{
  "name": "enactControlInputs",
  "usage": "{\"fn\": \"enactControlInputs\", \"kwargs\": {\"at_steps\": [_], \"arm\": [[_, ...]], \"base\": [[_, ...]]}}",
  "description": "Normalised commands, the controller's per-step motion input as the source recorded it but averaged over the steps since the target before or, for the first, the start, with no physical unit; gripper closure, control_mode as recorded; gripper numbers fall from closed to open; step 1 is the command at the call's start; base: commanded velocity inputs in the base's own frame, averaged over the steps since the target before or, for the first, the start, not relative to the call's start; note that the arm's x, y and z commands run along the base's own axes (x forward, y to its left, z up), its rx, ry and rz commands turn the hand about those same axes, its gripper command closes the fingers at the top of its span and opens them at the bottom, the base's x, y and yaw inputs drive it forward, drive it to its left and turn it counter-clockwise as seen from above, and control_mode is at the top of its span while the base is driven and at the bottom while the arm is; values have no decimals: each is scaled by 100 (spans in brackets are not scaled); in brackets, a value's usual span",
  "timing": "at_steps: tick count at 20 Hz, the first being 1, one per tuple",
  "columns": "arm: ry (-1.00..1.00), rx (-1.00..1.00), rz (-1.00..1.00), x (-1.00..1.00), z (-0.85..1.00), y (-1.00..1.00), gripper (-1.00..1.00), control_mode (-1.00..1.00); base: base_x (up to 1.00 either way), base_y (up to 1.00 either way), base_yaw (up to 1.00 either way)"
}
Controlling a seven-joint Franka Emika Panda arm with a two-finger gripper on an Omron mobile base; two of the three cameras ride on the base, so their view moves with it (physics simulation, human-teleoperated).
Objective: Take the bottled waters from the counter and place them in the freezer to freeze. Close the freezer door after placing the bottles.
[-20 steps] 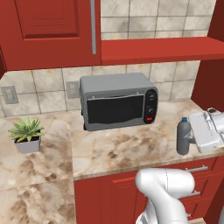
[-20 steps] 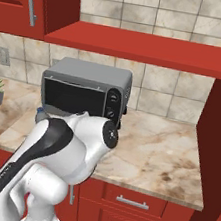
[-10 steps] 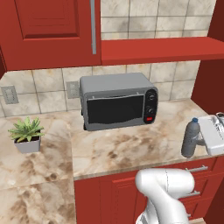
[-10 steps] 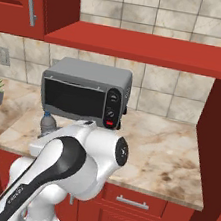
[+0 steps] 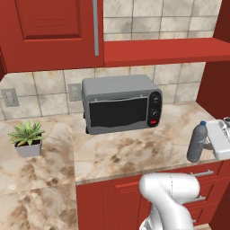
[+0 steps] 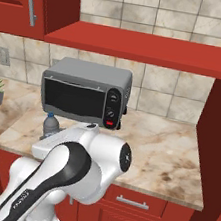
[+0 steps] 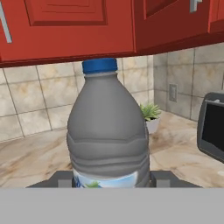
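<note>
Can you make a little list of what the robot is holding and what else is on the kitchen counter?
holding: bottled water, grey with a blue cap, upright
gripper: gripper shut on the bottle, one finger each side of its lower part
bottle place: right end of the counter, near its front edge
middle of counter: grey microwave, door closed
left of counter: small potted plant
above: red wall cabinets and a red shelf

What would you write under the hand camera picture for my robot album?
The gripper squeezes a grey water bottle with a blue cap, upright above the counter, with a potted plant behind it.
</note>
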Motion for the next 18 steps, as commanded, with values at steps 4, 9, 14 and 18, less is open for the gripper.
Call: {"fn": "enactControlInputs", "kwargs": {"at_steps": [4, 9, 14, 18], "arm": [[0, 0, 0, 0, 0, 0, 100, -100], [-4, 0, 0, -14, 0, 0, 100, 100], [0, 0, 0, 0, 0, 0, 100, 100], [0, 0, 0, 0, 0, 0, 100, 100]], "base": [[0, 0, 0], [-19, 0, -1], [-66, 0, -11], [-43, -9, -37]]}}
